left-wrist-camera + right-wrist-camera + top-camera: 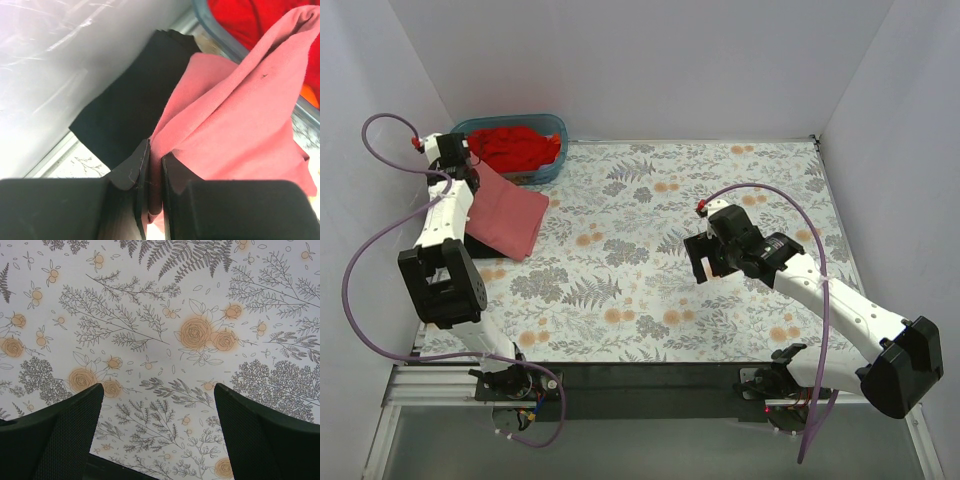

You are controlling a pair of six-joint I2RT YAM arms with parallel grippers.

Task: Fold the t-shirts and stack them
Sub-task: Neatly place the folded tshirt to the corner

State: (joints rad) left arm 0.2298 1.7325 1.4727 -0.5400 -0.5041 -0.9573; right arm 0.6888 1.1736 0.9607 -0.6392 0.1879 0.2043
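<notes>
My left gripper [155, 167] is clenched on an edge of the salmon-pink t-shirt [235, 125], holding it up near the far left corner of the counter [740, 190]. That arm reaches forward along the left edge. The pink cloth drapes onto the folded black t-shirt [127, 107] by that edge. Red t-shirts [515, 148] fill the blue bin [558, 128] in the corner. My right gripper [157, 390] hangs released over the counter's middle, arm bent inward, well apart from the shirts.
</notes>
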